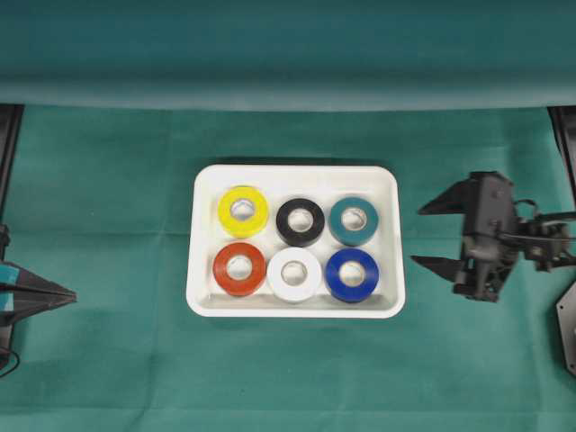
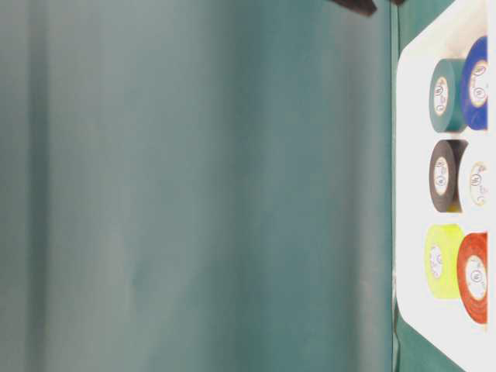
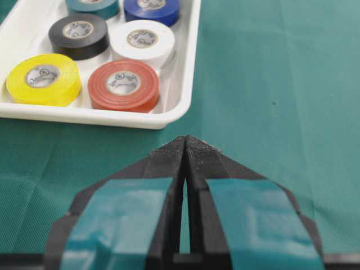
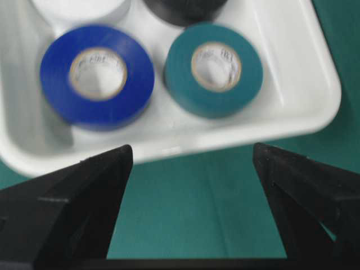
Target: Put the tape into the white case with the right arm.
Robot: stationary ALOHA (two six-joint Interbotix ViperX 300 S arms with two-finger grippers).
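The white case (image 1: 387, 184) lies mid-table and holds several tape rolls in two rows: yellow (image 1: 227, 212), black (image 1: 284, 225) and teal (image 1: 337, 225) at the back, red (image 1: 221, 274), white (image 1: 277, 281) and blue (image 1: 335, 281) in front. My right gripper (image 1: 417, 236) hovers just right of the case, open, with nothing between its fingers. In the right wrist view that gripper (image 4: 191, 149) frames bare cloth, with the blue roll (image 4: 56, 84) and teal roll (image 4: 250, 79) inside the case (image 4: 304, 95) beyond. My left gripper (image 3: 185, 138) is shut and empty, short of the case's left end.
Green cloth (image 1: 108, 180) covers the table all round the case. The left gripper (image 1: 70, 294) stays at the far left edge. A raised cloth fold (image 1: 288, 90) runs along the back. Dark arm bases sit at the far left and right edges.
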